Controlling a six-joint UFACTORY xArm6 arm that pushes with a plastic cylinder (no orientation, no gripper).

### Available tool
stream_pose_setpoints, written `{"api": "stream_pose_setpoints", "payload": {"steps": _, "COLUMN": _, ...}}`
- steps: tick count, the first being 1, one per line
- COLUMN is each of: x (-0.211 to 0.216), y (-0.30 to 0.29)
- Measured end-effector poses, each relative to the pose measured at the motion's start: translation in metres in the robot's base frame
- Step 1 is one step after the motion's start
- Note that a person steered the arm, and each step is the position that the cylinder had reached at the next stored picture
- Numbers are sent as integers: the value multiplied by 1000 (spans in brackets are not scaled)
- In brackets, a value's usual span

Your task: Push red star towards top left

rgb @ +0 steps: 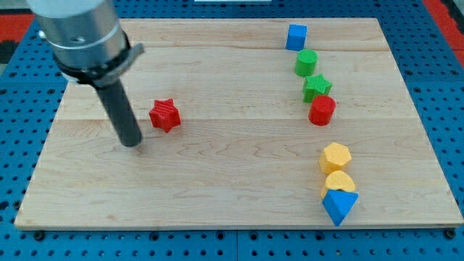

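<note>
Wooden board (217, 181) filled most of the camera view, laid on a blue pegboard surface (449, 109). Sat left of centre on the board: small red star-shaped block (165, 114), squat, no clear long axis, one point aimed toward the view's bottom. Stood just left of that star, close but not touching: dark rod ending in my tip (132, 143), a bare tip with nothing to grip or release, carrying nothing. Ran down the view's right side, well apart from the star: blue cube (296, 36) at the top, green cylinder-like block (307, 62) below it, green star-shaped block (316, 88) next, red cylinder (322, 110) touching that green star. Lower still, clustered together: yellow hexagonal block (336, 156), a second yellow block (338, 181) of unclear shape, blue triangular block (339, 206) against it. Held no containers anywhere.
</note>
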State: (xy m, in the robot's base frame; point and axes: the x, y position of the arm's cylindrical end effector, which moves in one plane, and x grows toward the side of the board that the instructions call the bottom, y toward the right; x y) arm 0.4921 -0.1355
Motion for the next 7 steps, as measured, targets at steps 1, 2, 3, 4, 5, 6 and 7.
{"api": "stream_pose_setpoints", "payload": {"steps": 1, "x": -45, "y": 37}}
{"api": "stream_pose_setpoints", "payload": {"steps": 2, "x": -85, "y": -17}}
{"api": "stream_pose_setpoints", "payload": {"steps": 3, "x": -114, "y": -4}}
{"api": "stream_pose_setpoints", "payload": {"steps": 4, "x": -85, "y": 12}}
{"api": "stream_pose_setpoints", "payload": {"steps": 5, "x": -40, "y": 13}}
{"api": "stream_pose_setpoints", "payload": {"steps": 6, "x": -57, "y": 56}}
{"api": "stream_pose_setpoints", "payload": {"steps": 7, "x": -102, "y": 46}}
